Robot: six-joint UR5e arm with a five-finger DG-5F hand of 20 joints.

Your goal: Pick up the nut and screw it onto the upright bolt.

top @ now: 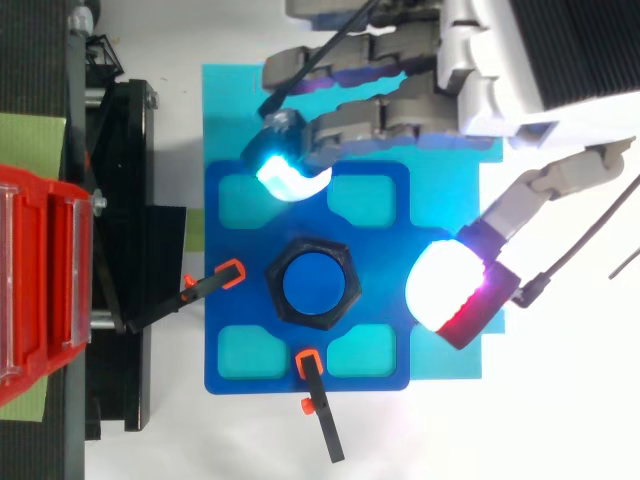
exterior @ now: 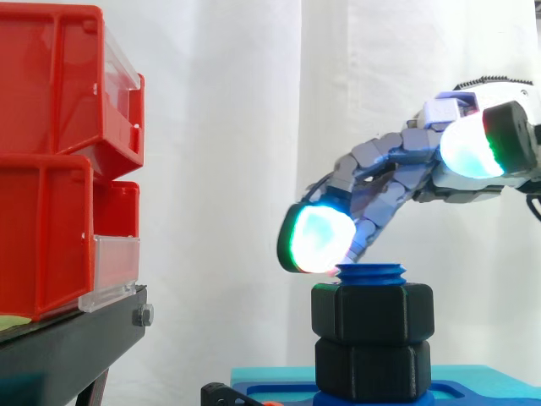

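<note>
Hand: the hand (top: 480, 85) reaches in over the blue fixture plate (top: 230, 300), fingers spread wide and nearly straight, clasping nothing.
Pads: a cyan-glowing fingertip (top: 290, 172) hangs over one side of the plate and the white-and-red thumb pad (top: 450, 290) over the other, with the bolt between them and apart from both in the top view. In the side view the low fingertip (exterior: 317, 239) sits level with the bolt's top, and I cannot tell whether it touches.
Nut: the black hex nut (exterior: 372, 313) is already on the upright blue bolt (exterior: 372, 273), a short run of thread showing above it.
Below it: a second black hexagonal piece (exterior: 372, 368) is stacked directly under the nut, the two touching.
Handling: the nut looks like moulded or printed plastic, so probably light and stiff, and not fragile. Its broad flats should give soft pads good purchase.
Where to grip: two opposite flats, taken from above, and kept level so the thread does not bind.
Surface: the plate has shallow cyan recesses, lies on a cyan sheet (top: 230, 100) and is held by two orange-tipped clamps (top: 228, 272).
Room: red bins (exterior: 51, 152) on a black stand (exterior: 68, 347) stand well apart from the bolt, a white curtain (exterior: 220, 127) behind, and open space lies all round the nut.
</note>
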